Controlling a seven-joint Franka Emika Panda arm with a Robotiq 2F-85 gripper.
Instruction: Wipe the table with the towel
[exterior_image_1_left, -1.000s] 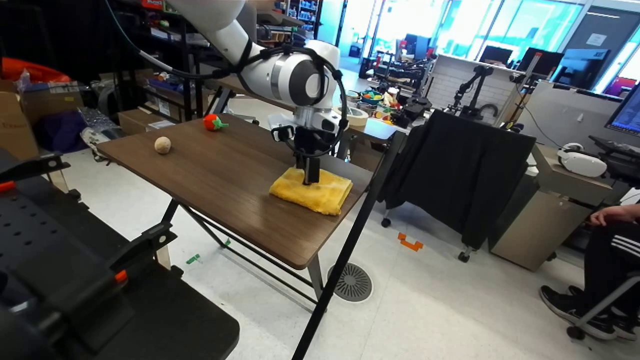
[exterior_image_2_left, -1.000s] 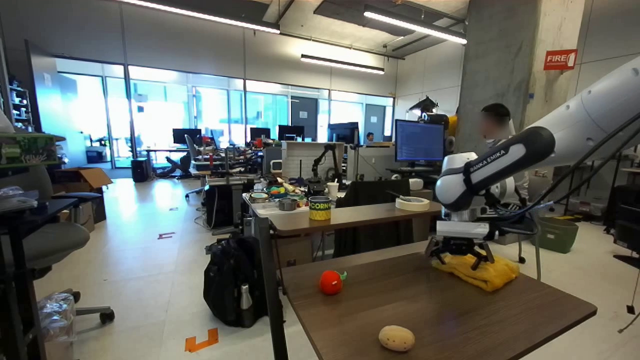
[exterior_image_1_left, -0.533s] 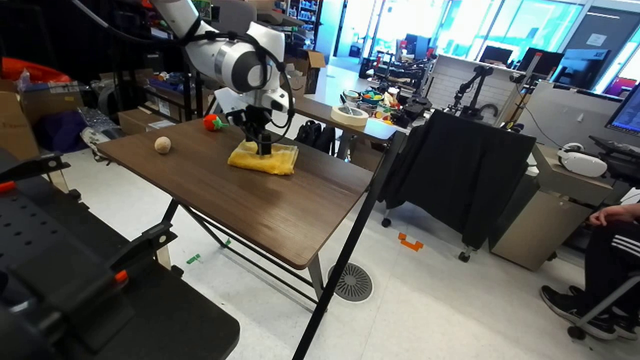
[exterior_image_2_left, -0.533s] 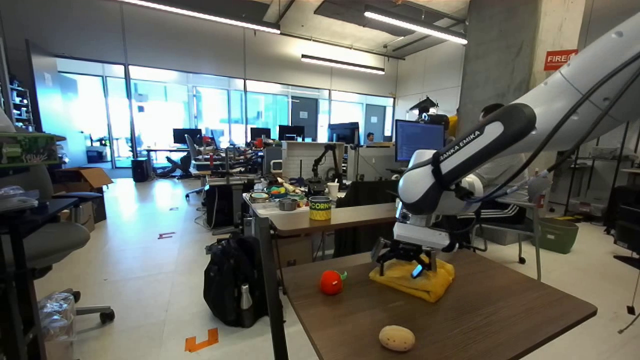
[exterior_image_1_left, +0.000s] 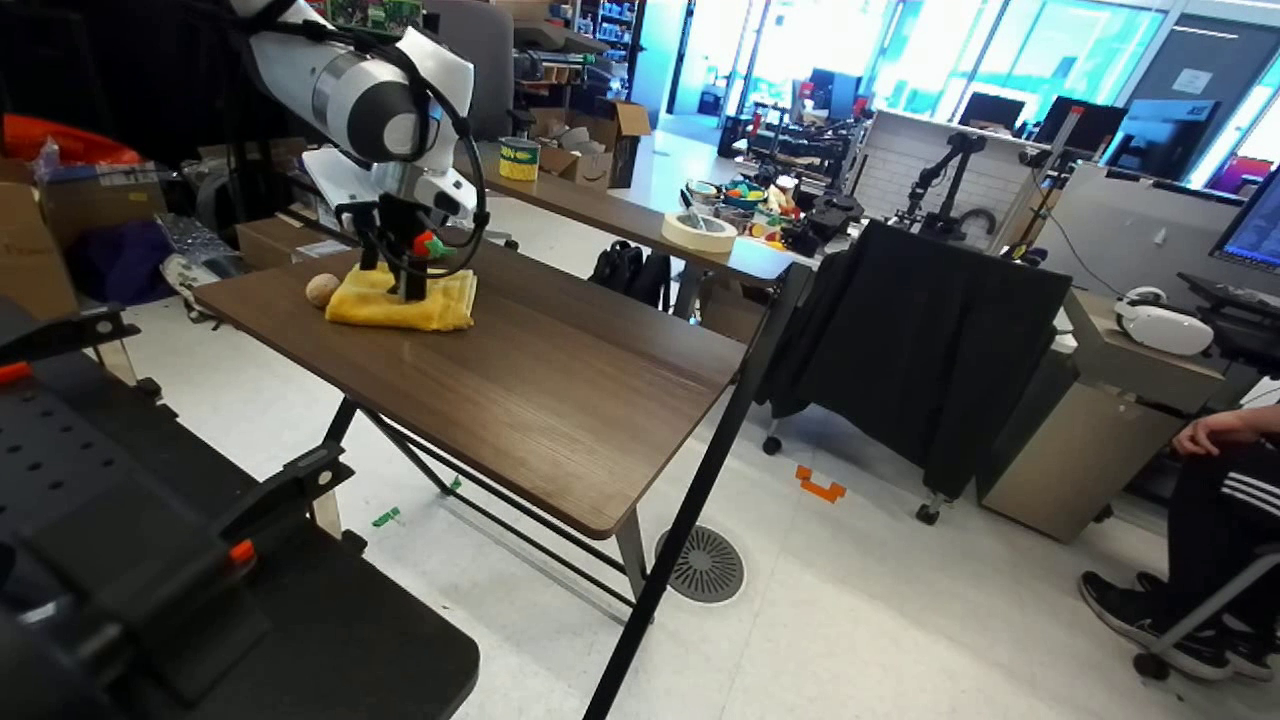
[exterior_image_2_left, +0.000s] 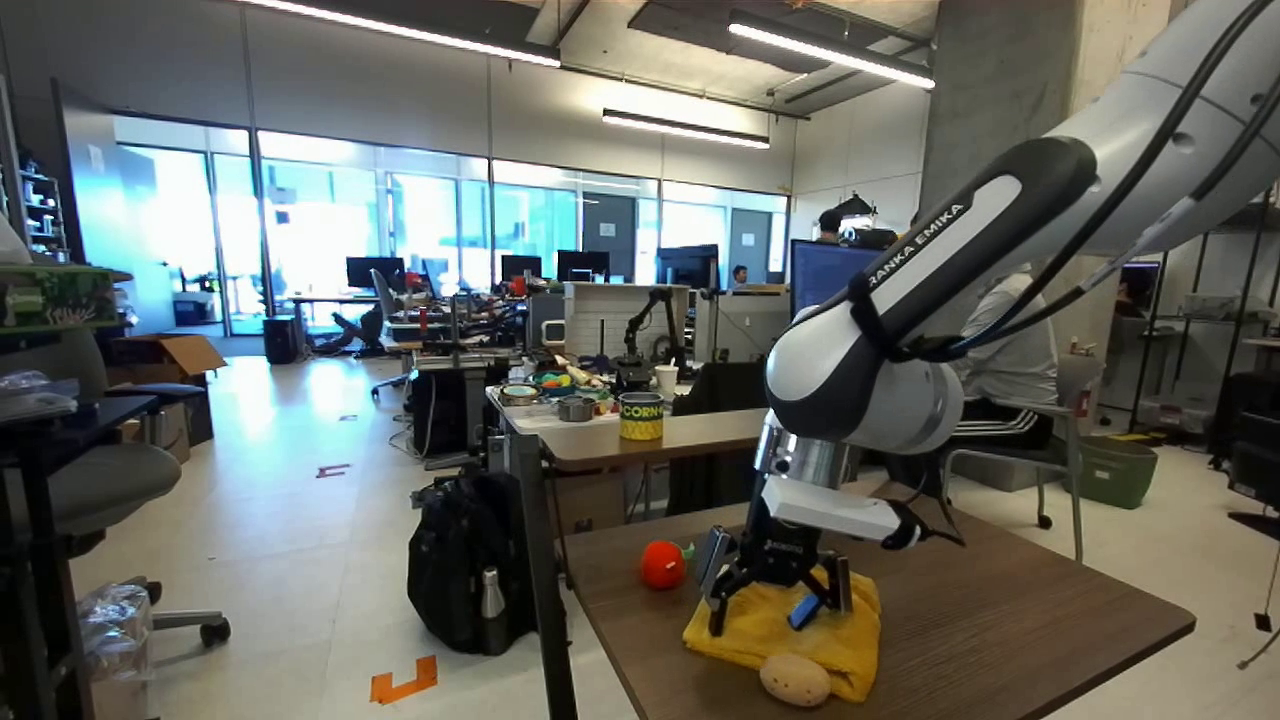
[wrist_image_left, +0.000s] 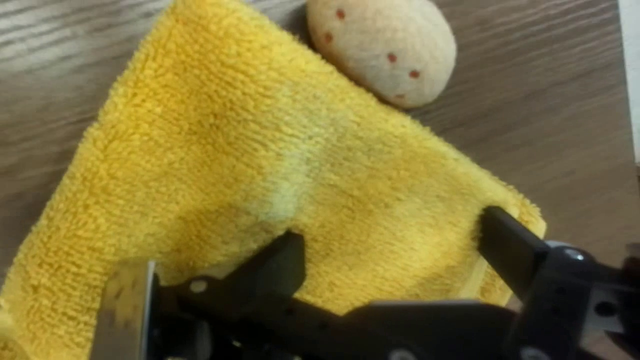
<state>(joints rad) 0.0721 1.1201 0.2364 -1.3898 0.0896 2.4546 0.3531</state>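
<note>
In the wrist view, nearest of all, the black two-fingered end effector stands with its jaws spread wide, gripping nothing; it presses down on the folded bright yellow terry-cloth towel rather than pinching it. The towel lies on the dark brown, wood-grain rectangular surface, close to one short edge. A moment earlier it lay beside the opposite short edge, then nearer the middle; end effector and towel have travelled together along much of the surface's length. That reads as one lengthwise wiping stroke, probably near its end and apparently driven by downward pressure alone.

Against the towel's side, seemingly touching it, rests a beige oval potato-like plush toy with small reddish spots. It has hardly moved, if at all, so the contact is fresh. Going on the same way would probably shove it towards the surface's corner; reversing, or shifting to another strip, seems the better call. How much has been wiped cannot be told.

Farther off, apart from the towel and near the same short edge, sits a round red-orange tomato-like toy with a green top. Beyond the surface's long edge, a yellow-and-green cylindrical corn can stands on a second, narrower brown surface, outside the stroke's path.
</note>
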